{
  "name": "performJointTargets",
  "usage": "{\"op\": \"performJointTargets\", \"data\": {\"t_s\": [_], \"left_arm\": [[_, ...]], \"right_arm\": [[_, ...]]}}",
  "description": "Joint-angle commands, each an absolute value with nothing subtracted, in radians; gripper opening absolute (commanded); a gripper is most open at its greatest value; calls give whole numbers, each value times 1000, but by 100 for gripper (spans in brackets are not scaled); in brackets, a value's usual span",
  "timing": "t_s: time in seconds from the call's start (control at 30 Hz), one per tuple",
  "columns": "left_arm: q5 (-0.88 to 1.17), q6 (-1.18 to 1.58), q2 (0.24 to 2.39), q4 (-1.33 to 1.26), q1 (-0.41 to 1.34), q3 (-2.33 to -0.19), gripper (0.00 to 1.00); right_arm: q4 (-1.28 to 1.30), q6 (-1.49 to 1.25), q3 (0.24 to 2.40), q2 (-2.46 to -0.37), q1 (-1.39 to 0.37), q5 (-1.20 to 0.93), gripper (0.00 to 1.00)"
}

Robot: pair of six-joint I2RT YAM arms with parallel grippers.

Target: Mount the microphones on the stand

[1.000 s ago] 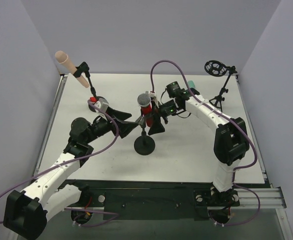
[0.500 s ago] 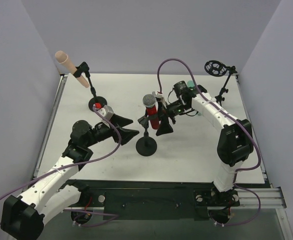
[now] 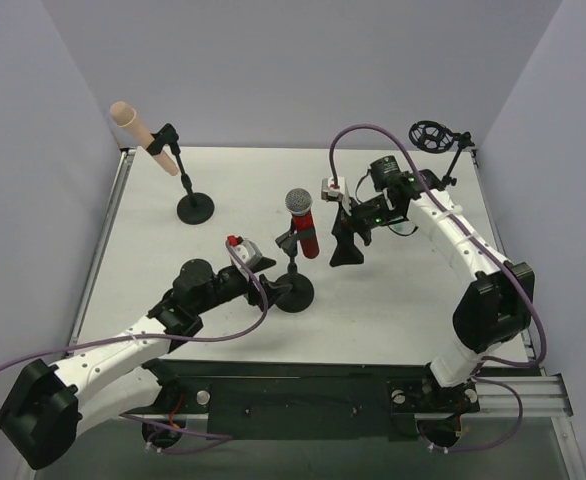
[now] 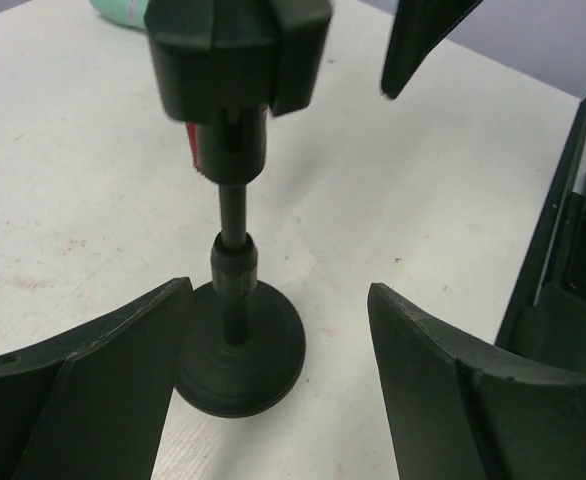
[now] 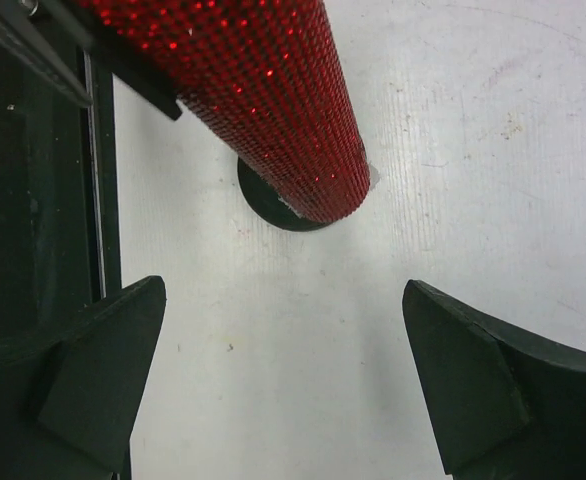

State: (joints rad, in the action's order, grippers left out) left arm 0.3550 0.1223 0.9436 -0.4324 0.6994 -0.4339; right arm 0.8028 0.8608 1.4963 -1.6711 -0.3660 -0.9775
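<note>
The glittery red microphone (image 3: 305, 235) with a silver mesh head sits tilted in the clip of the middle stand (image 3: 293, 293), held by no gripper. My left gripper (image 3: 273, 284) is open, well above that stand's round base (image 4: 241, 350), which shows between the fingers, nearer the left one. My right gripper (image 3: 349, 246) is open and empty, just right of the red microphone (image 5: 263, 90). The pale pink microphone (image 3: 133, 124) is clipped in the back-left stand (image 3: 195, 209). A teal microphone (image 4: 123, 10) lies on the table, beyond the middle stand's clip.
A third stand (image 3: 441, 172) with a round ring mount (image 3: 428, 135) stands at the back right corner. The white table (image 3: 393, 300) is walled at the left, back and right. Purple cables loop over both arms.
My right gripper has drawn back to the right from the red microphone. My left gripper has swung from left of the stand down toward its pole.
</note>
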Motion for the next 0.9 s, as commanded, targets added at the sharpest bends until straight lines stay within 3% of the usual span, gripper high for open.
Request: {"op": "performJointTargets", "data": {"t_s": [0.0,0.17,0.3,0.43,0.63,0.87], "left_arm": [[284,77,1005,-609,703,-411,82],[302,52,1112,-770,706,-364,82],[265,41,1163,-925,704,-328,82],[247,26,1193,-1006,707,-314,81],[203,5,1206,-1020,736,-324,78],[126,9,1192,-1002,762,-314,72]], "right_arm": [[839,835,1456,-1579,-348,-879,100],[827,824,1376,-1461,-347,-767,100],[801,560,1281,-1391,-345,-732,100],[801,748,1124,-1231,-296,-882,100],[508,608,898,-1083,-21,-1139,100],[527,667,880,-1077,95,-1200,100]]}}
